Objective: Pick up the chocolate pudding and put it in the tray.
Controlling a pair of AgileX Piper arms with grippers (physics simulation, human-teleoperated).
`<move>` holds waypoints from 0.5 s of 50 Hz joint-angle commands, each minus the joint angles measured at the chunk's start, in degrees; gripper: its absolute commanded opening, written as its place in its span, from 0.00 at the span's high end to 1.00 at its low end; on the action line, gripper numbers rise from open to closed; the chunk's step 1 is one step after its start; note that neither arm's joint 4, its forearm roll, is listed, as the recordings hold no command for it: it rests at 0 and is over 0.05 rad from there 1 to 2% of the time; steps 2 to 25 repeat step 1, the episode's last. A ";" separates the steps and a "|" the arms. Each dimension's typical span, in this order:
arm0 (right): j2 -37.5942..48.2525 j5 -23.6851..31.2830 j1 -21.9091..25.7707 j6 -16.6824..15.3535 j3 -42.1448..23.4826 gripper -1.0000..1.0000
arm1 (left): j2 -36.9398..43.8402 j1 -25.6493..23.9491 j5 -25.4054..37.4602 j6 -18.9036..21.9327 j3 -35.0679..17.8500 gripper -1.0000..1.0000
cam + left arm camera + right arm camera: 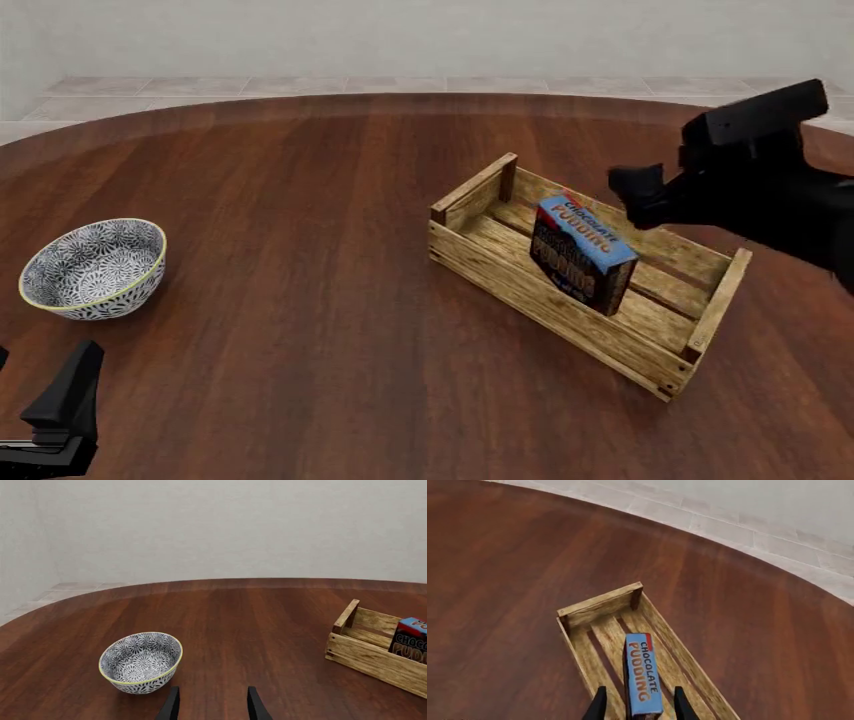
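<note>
The chocolate pudding (582,252) stands on edge inside the tray (537,297), blue lettered face up, resting on the slatted floor. The right gripper (638,706) is above it, fingers parted on either side of the carton; whether they touch it cannot be told. The left gripper (212,704), fingers apart and holding nothing, sits near the patterned bowl (141,662) on the wooden table (307,330).

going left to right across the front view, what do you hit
left gripper → bowl → tray → pudding, standing inside the tray → right gripper
</note>
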 commanded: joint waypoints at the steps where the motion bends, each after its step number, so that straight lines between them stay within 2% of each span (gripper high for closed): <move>1: -7.17 5.58 0.93 0.20 -1.59 0.00 | -0.01 0.00 0.00 0.01 0.00 0.00; 25: -7.17 5.58 0.93 0.20 -1.59 0.00 | -0.01 0.00 0.00 0.01 0.00 0.00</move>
